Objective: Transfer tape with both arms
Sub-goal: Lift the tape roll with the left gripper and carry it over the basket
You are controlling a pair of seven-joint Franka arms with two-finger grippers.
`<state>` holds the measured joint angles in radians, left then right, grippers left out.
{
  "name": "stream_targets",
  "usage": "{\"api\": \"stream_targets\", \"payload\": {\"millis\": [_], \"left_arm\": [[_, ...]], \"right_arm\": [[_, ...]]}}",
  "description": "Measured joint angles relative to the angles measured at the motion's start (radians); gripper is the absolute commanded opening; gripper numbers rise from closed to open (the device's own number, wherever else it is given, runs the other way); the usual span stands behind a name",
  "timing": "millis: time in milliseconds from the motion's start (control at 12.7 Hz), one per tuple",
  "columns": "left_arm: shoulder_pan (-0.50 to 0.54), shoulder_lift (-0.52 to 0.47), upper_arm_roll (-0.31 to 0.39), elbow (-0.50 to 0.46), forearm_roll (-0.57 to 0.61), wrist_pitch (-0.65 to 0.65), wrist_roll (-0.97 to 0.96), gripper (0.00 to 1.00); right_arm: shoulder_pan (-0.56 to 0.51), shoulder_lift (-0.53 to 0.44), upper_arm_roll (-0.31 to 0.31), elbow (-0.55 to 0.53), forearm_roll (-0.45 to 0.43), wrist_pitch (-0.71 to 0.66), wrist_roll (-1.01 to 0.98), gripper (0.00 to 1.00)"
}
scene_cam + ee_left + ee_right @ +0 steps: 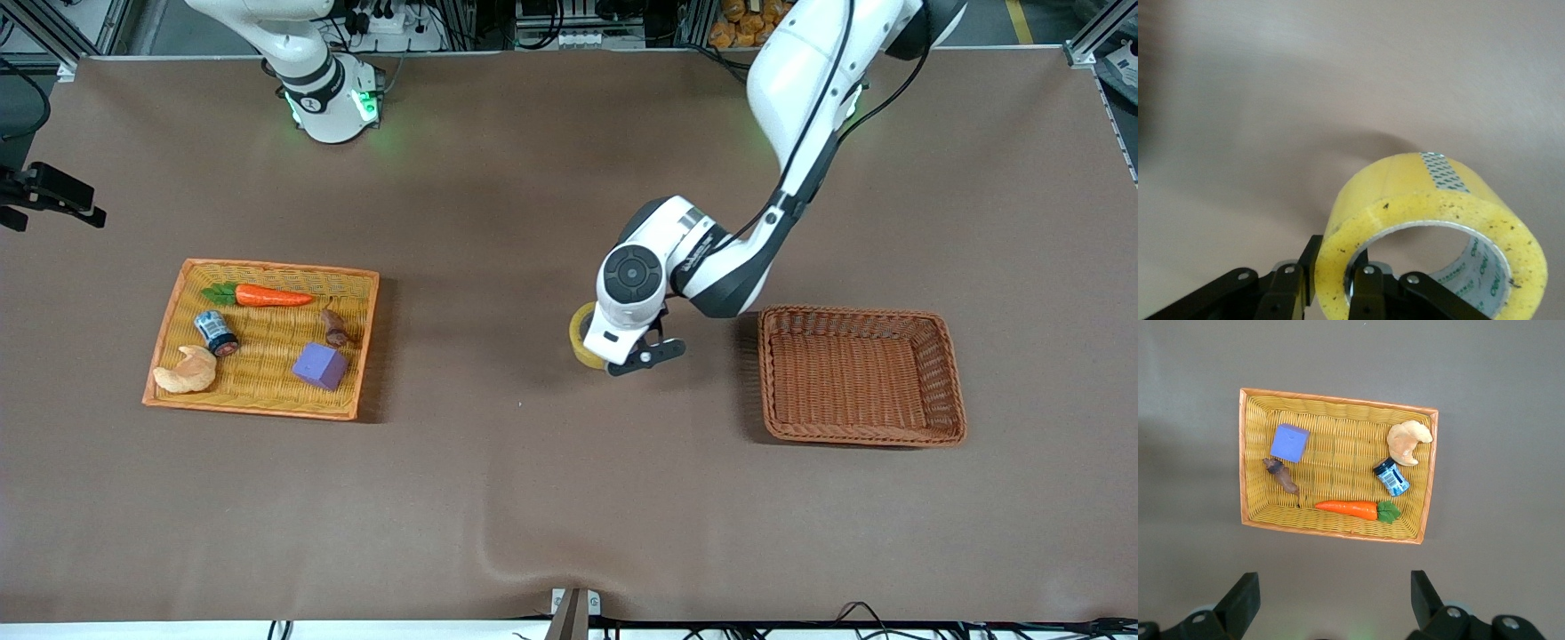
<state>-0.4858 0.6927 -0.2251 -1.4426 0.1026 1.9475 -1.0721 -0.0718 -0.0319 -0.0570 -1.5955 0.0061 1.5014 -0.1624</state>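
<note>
Clamping the wall of the yellow translucent ring-shaped roll of packing tape (pixel 1431 220), the left end effector (pixel 1328 283) had one black finger (pixel 1368 290) inside the wide centre hole and the other against the glossy outer face. The roll stood on edge, its rim speckled with dark flecks and its printed core showing inside, at the middle of the brown matte counter (pixel 533 498), between the two baskets; whether it touched the counter could not be told. Toward the left arm's end lay a rectangular reddish-brown woven wicker basket (pixel 951 391). Toward the right arm's end sat a flat yellow woven tray with an orange rim (pixel 1245 453), holding a purple cube (pixel 1289 443), an orange carrot with green leaves (pixel 1350 509), a pale croissant (pixel 1407 441), a small blue-labelled can (pixel 1391 477) and a small brown knobbly piece (pixel 1281 473). The right end effector (pixel 1331 600) waited high over that tray's end of the counter, its fingers wide apart and holding nothing.
</note>
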Motion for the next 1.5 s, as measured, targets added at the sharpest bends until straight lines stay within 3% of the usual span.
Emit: {"api": "stream_targets", "payload": {"millis": [394,866,1024,1339,1417,1496], "left_arm": [[0.208,-0.133,0.01,-0.008,0.035,-0.217,-0.008,0.0],[0.512,-0.2,0.003,-0.115,0.085,-0.233,0.136,0.0],[0.584,-0.217,0.001,-0.176,0.086,-0.179,0.213,0.0],[0.675,-0.267,-0.004,-0.382,0.087,0.063,0.291,0.0],[0.675,-0.266,-0.005,-0.433,0.087,0.126,0.292,0.6],[0.674,-0.264,-0.008,-0.471,0.087,0.17,0.292,1.0]], "right_arm": [[0.0,0.0,0.001,0.0,0.0,0.0,0.0,1.0],[0.0,0.0,0.001,0.0,0.0,0.0,0.0,1.0],[0.0,0.0,0.001,0.0,0.0,0.0,0.0,1.0],[0.0,0.0,0.0,0.0,0.0,0.0,0.0,1.0],[0.0,0.0,0.0,0.0,0.0,0.0,0.0,1.0],[0.0,0.0,0.0,0.0,0.0,0.0,0.0,1.0]]}}
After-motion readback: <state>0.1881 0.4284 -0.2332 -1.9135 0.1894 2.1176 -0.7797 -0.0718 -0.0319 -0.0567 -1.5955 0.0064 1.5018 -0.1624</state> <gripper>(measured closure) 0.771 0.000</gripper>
